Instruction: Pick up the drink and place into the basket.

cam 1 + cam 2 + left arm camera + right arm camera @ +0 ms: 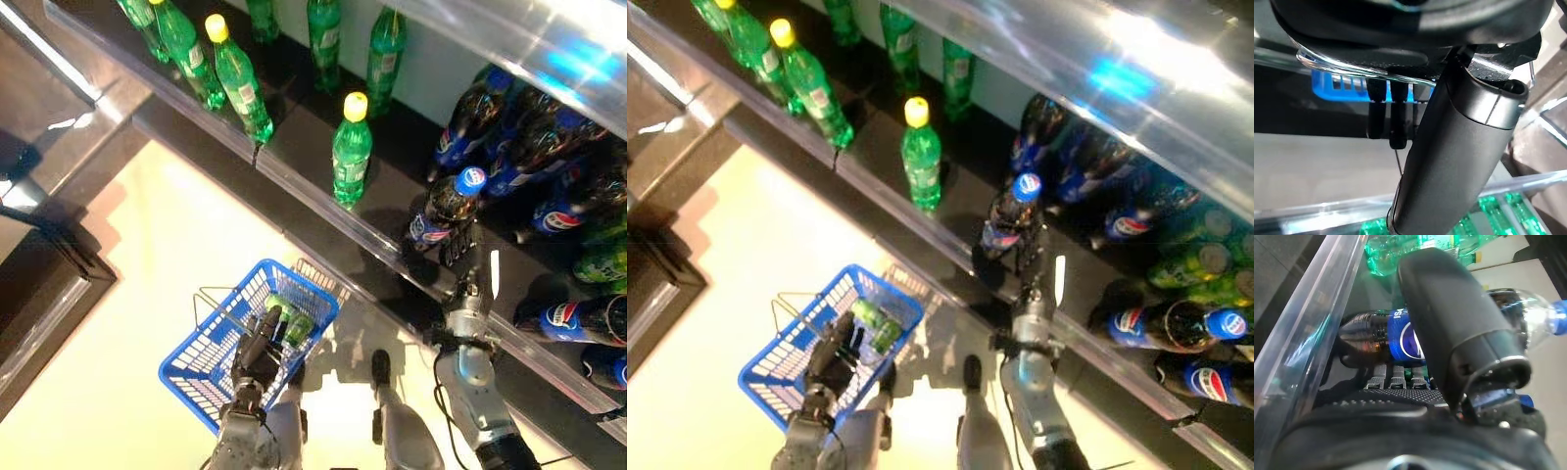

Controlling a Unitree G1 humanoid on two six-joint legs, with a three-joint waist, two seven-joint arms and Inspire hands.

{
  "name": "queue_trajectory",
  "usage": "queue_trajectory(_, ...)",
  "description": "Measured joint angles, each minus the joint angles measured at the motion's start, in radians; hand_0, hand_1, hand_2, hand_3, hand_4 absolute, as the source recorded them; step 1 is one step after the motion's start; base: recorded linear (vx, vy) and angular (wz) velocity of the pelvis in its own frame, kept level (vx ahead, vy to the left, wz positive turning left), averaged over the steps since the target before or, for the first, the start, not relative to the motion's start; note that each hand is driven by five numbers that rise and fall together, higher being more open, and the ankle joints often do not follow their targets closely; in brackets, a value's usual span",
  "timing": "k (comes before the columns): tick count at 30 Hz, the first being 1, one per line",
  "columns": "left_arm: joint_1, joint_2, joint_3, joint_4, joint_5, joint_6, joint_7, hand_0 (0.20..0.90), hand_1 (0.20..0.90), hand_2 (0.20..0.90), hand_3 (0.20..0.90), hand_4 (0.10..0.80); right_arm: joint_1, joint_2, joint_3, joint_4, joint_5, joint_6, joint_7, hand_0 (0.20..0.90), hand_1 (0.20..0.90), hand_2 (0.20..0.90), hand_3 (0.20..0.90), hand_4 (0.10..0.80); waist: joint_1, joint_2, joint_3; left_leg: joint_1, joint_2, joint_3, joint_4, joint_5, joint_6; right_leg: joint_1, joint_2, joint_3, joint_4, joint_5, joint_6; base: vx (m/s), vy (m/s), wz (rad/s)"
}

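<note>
Right hand reaches with open fingers for the dark cola bottle at the shelf's front edge, while the left hand grips the blue basket by its handle

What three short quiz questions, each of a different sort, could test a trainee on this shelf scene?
1. True or false: the right hand is closed around a dark cola bottle on the shelf.
2. What does the left hand hold? A) a green bottle B) the blue basket C) nothing
3. Fill in: the bottles already lying in the basket are ____ in colour.

Key: 1 false; 2 B; 3 green.
</note>
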Motion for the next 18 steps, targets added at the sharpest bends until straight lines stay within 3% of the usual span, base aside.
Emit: queue_trajectory(18, -0.093, 0.013, -0.016, 0.024, 0.000, -0.007, -0.021, 0.300, 0.300, 0.300, 0.200, 0.100, -0.180, 0.016, -0.051, 0.053, -0.027, -0.018, -0.096, 0.900, 0.900, 0.900, 0.900, 0.800, 0.014, 0.001, 0.078, -0.139, -0.022, 0.008, 0.138, -0.024, 0.015, -0.130, -0.023, 0.011, 0.119, -0.014, 0.010, -0.007, 0.003, 0.01)
